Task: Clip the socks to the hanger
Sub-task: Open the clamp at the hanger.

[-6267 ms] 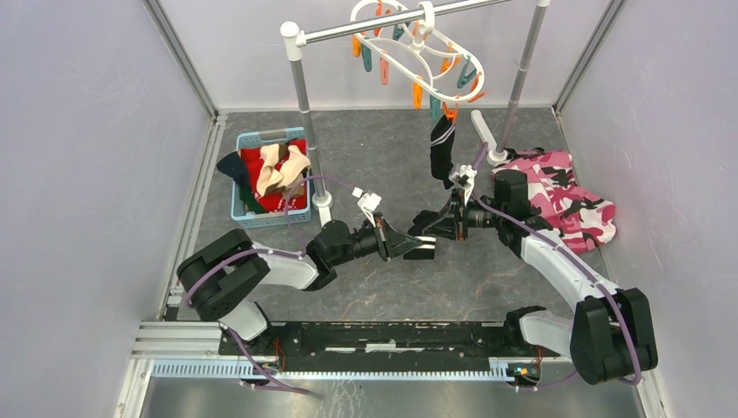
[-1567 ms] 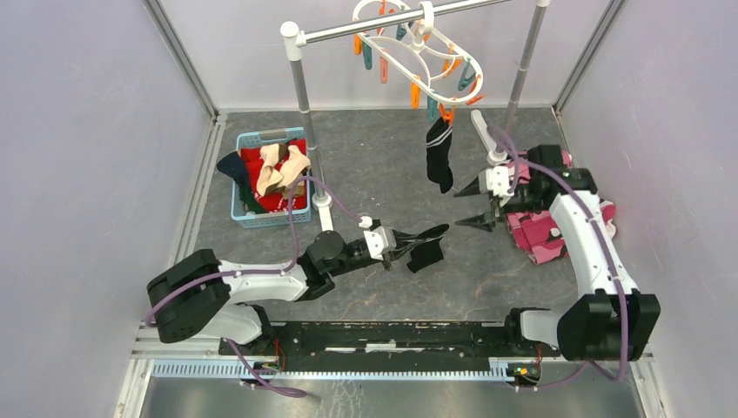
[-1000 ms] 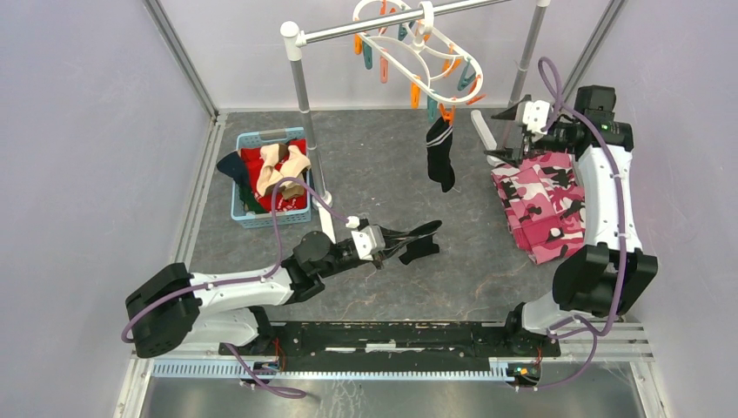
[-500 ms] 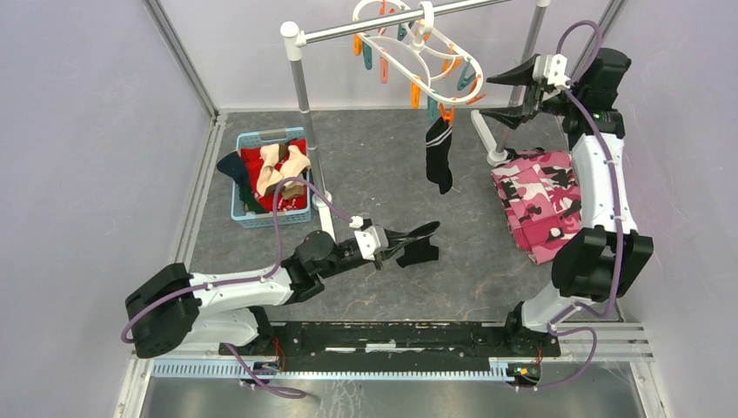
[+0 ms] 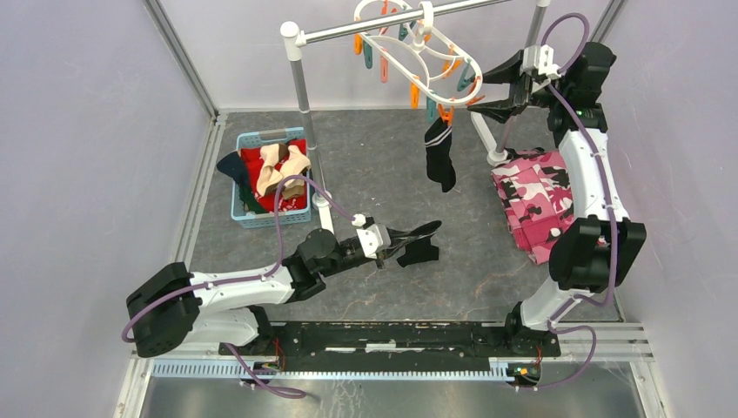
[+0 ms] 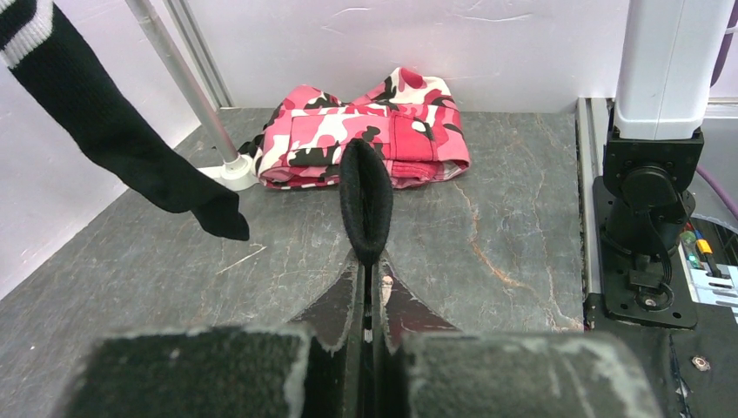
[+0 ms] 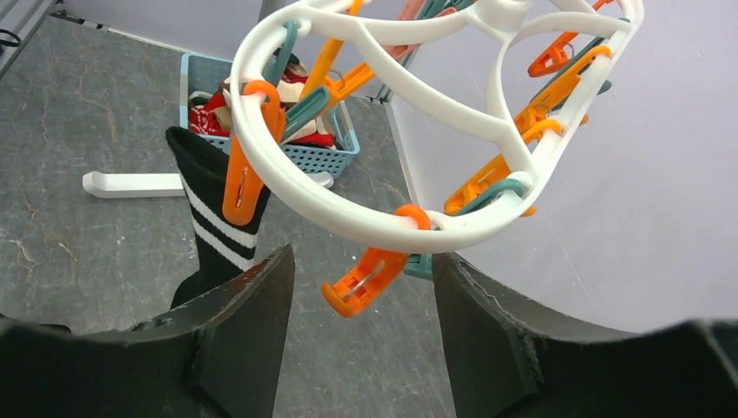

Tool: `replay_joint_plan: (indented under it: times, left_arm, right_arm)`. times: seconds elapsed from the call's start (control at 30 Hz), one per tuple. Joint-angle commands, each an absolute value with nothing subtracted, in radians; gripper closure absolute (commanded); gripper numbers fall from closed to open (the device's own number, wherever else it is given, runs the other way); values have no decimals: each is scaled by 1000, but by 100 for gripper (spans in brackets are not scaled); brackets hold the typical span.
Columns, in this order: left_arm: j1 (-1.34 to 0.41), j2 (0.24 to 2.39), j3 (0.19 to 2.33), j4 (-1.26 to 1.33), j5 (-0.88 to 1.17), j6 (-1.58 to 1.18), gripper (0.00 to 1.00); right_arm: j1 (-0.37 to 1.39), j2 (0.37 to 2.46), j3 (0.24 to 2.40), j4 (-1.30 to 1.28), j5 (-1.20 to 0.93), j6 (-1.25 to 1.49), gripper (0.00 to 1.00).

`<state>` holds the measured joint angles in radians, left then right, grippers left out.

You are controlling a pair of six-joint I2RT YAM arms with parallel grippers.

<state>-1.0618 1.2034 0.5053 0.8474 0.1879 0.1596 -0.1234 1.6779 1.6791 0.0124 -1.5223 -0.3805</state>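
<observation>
Lifted away from the held sock (image 5: 540,196) and carried to the far right, up beside the hanger (image 7: 348,219). Holds the right gripper (image 7: 361,257) open there, jaws on both sides of one orange clip (image 7: 370,274), narrowing but not yet touching it. Keeps the left gripper (image 6: 365,261) closed on a black sock (image 6: 365,196), low near the middle. Leaves one striped sock (image 5: 439,161) already hanging. Suggests pressing this clip open next for the held sock.

Clad in white link shells (image 5: 235,292) between bulky black joint housings (image 5: 161,309), looped with loose purple cables (image 5: 277,213), tipped with a tapered matte-black left gripper (image 5: 432,229) and matching right gripper (image 5: 481,94), bolted to a black base rail (image 5: 392,335).
</observation>
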Motion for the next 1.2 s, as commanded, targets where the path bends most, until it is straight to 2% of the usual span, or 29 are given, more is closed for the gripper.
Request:
replay_joint_plan:
  times: [0.0,0.47,1.17]
  left_arm:
    - [-1062,1204,550,861,190,181,98]
    - [-1062,1206,558,855,199,173,98]
    - [-1063,1216,572,859,211,169,98]
  right_arm:
    - [-114,1686,1690,115,-1544,-297,35]
    - [-78,1681,1648,191,-1545,-224,40]
    - [-35,1653,1607,172,-1545,-216,40]
